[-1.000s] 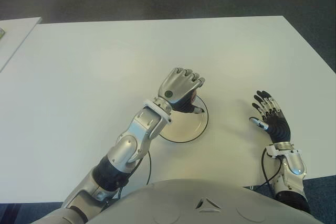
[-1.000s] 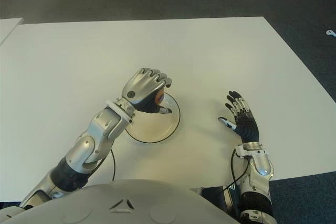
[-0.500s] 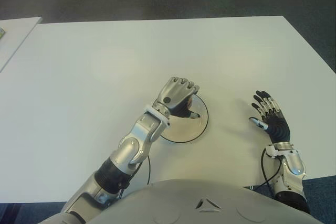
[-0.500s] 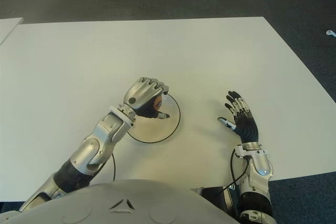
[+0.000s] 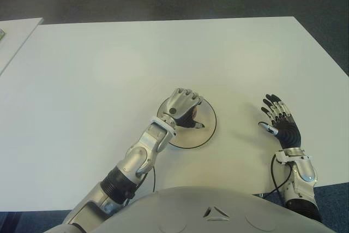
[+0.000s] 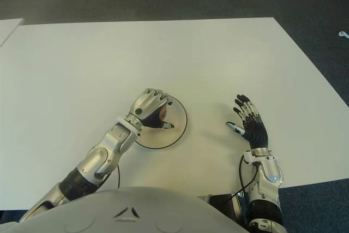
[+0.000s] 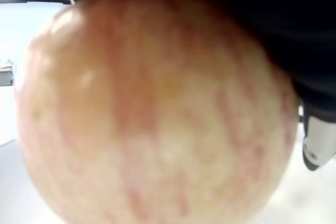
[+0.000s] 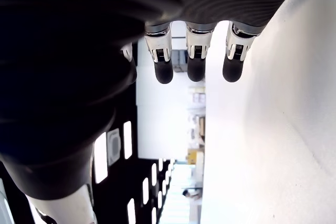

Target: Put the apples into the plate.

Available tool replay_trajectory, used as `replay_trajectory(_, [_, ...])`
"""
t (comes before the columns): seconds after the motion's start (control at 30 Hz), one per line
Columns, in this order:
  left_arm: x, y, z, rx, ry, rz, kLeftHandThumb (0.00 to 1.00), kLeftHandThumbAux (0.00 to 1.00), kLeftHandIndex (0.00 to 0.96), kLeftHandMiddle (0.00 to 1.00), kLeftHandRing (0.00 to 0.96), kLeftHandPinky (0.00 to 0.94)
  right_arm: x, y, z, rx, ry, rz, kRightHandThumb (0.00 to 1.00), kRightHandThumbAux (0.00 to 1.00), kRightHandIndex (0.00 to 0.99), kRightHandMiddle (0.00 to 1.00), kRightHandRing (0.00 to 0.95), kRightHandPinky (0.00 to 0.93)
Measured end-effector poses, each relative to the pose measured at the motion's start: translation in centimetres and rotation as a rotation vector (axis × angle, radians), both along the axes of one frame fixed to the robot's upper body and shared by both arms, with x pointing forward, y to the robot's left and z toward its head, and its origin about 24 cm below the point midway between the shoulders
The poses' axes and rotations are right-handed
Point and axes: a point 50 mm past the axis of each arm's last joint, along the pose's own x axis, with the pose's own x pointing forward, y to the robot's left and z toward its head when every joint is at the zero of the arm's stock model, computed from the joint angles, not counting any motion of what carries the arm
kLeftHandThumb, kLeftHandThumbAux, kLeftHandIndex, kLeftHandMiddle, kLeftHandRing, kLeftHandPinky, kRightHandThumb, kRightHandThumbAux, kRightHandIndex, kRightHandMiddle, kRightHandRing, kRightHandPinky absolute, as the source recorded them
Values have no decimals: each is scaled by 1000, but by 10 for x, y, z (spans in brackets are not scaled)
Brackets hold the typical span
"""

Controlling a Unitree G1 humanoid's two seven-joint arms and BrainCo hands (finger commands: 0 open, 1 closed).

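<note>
- The apple is being clasped in the curled left hand, now lowered from a second ago onto the plate.
- Release is judged next.
- The right hand is being held spread beside the plate, empty.

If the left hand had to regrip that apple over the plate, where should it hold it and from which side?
Best around its widest middle, coming from above, as the left hand does now. The apple is round and smooth, with no handle, and the plate sits below it, so fingers wrapping the sides seem safest.
</note>
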Motion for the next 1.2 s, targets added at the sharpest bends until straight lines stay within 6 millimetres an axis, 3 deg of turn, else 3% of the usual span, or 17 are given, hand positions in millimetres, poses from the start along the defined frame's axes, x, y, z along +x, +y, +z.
replay_trajectory(0.17, [0, 5, -11, 16, 6, 9, 856, 661, 410, 528, 811, 799, 0, 0, 0, -1, -1, 0, 2, 827, 12, 0, 0, 0])
replay_trajectory(0.73, [-1, -1, -16, -12, -35, -15, 853, 662, 407, 520, 798, 793, 2, 0, -1, -12, -9, -3, 0, 832, 14, 0, 0, 3])
replay_trajectory(0.87, [-1, -1, -15, -25, -26, 0, 859, 656, 425, 550, 777, 752, 2, 0, -1, -15, -8, -7, 0, 828, 13, 0, 0, 2])
replay_trajectory(0.93, [-1, 0, -14, -42, -9, 11, 848, 659, 417, 564, 714, 665, 3, 0, 0, -16, -9, -9, 0, 827, 15, 0, 0, 2])
replay_trajectory(0.97, [-1, 0, -14, -57, 1, 18, 773, 677, 421, 572, 642, 588, 3, 1, 0, -16, -10, -9, 0, 827, 16, 1, 0, 3])
replay_trajectory(1.0, [-1, 0, -14, -71, 9, 23, 758, 680, 422, 574, 627, 571, 3, 1, 0, -15, -10, -9, 0, 827, 16, 1, 0, 4])
replay_trajectory(1.03, [0, 0, -14, -86, 18, 29, 677, 626, 397, 528, 569, 524, 3, 1, 0, -15, -10, -9, 0, 827, 16, 1, 0, 5])
replay_trajectory(1.1, [0, -1, -14, -110, 33, 40, 445, 480, 265, 316, 331, 325, 4, 1, 0, -16, -13, -8, 0, 829, 18, 2, 0, 7])
replay_trajectory(1.2, [-1, -2, -14, -129, 43, 46, 300, 404, 144, 168, 170, 183, 4, 1, 0, -18, -19, -2, 0, 830, 19, 2, 0, 8])
